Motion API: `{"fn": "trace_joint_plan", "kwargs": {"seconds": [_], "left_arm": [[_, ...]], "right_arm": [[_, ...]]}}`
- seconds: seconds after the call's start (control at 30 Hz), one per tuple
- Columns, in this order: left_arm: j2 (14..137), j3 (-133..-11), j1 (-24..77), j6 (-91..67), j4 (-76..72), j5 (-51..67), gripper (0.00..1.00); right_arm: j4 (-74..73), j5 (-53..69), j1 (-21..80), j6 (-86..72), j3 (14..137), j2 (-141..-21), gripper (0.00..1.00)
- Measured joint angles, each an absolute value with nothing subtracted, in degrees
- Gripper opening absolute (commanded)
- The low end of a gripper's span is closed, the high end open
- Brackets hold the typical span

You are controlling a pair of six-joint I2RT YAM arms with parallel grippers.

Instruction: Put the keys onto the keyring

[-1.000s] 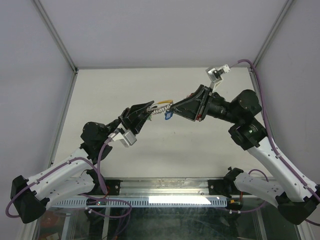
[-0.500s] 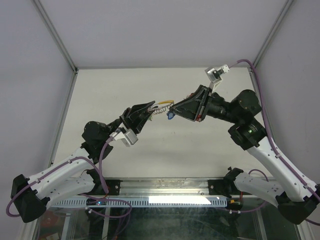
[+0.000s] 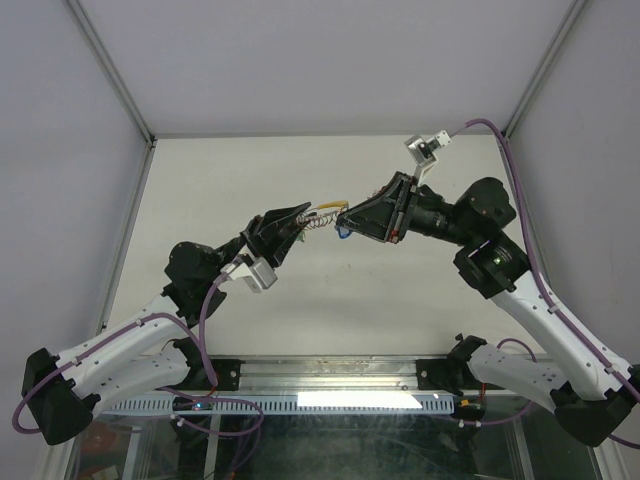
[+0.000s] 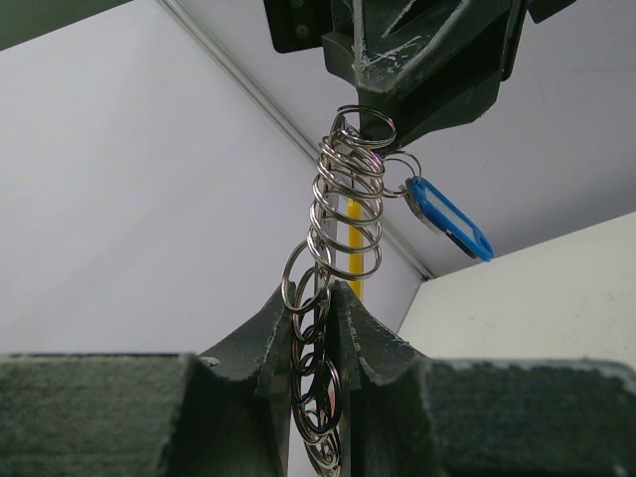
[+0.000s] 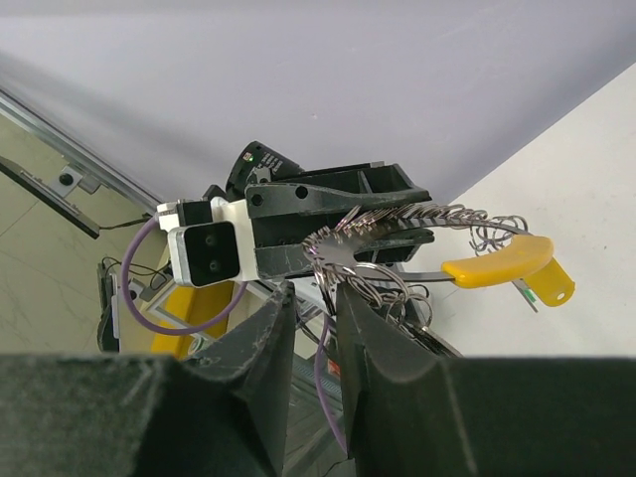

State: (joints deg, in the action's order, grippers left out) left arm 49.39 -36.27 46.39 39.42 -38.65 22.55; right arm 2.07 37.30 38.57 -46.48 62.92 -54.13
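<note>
Right tool (image 3: pixel 344 222) edged leftward, gripping one keyring (image 3: pixel 319 216), one blue-tagged key (image 4: pixel 448 219) dangling

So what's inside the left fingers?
The keyring, its silvery ring chain pinched between the left fingers. Its yellow part's lower end is hidden behind them.

My keyring (image 4: pixel 343 214), yellow arc plus silver ring chain, stretched midair; blue-tagged key (image 4: pixel 449 221) dangles off it, green-tagged key (image 5: pixel 553 285) by arc.
</note>
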Motion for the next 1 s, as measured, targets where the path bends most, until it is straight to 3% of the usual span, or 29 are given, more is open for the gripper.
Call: {"fn": "trace_joint_plan", "kwargs": {"seconds": [0.37, 0.73, 1.0], "left_arm": [[49.5, -36.3, 46.4, 39.5, -38.3, 22.5, 0.0], [49.5, -36.3, 46.4, 39.6, -33.8, 22.5, 0.05], [49.0, -36.4, 46.4, 39.6, -29.6, 23.2, 0.24]], "right_arm": [[2.0, 35.9, 38.7, -42.9, 62.5, -53.7, 0.0], [-4.1, 31.4, 38.9, -30.3, 62.8, -51.7, 0.0], [-10.2, 30.2, 39.2, -22.1, 64.7, -51.7, 0.0]]}}
